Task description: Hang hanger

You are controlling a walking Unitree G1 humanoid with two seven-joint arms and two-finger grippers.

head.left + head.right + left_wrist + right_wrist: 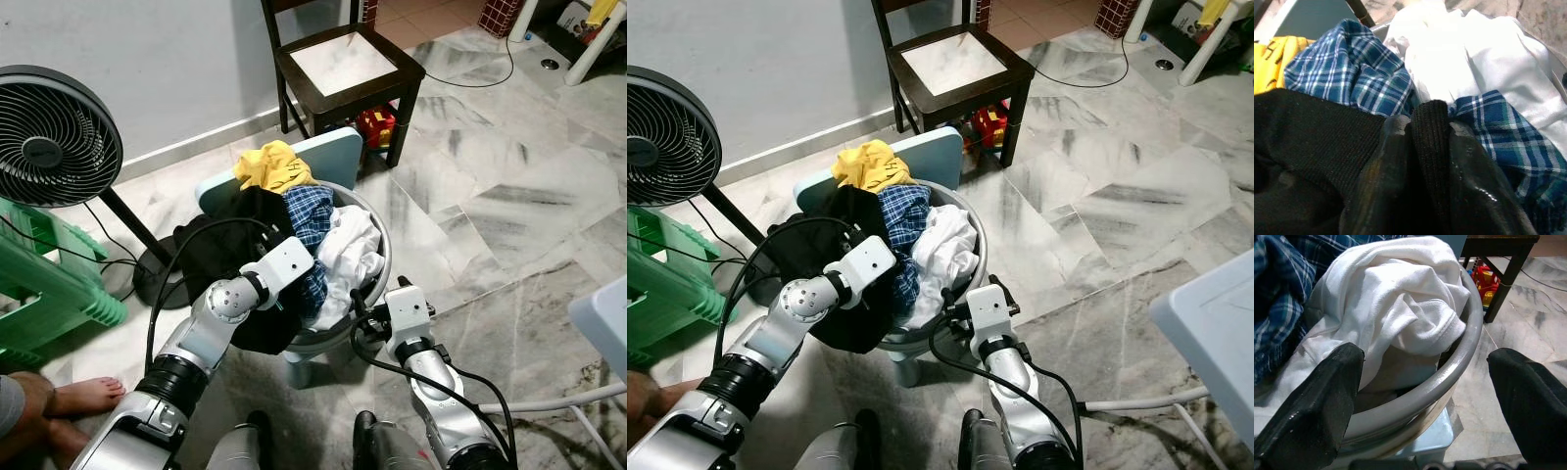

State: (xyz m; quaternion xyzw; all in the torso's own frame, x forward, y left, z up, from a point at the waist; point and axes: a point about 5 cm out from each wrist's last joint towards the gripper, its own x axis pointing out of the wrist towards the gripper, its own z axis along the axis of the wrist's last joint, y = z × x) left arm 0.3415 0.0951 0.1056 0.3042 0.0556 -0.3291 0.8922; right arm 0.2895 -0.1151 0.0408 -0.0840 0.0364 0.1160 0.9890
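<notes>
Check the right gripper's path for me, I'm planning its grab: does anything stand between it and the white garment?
Yes: the grey basin rim crosses between the open right gripper and the white garment, heaped just behind it. The left gripper pinches a black garment.

A grey-veined marble tile floor [509,196] carries a pale blue plastic stool [333,152] with a round grey laundry basin [1469,338] on it. A dark wooden chair [343,64], a black pedestal fan [54,137] and a green plastic stool [49,284] stand nearby.
</notes>
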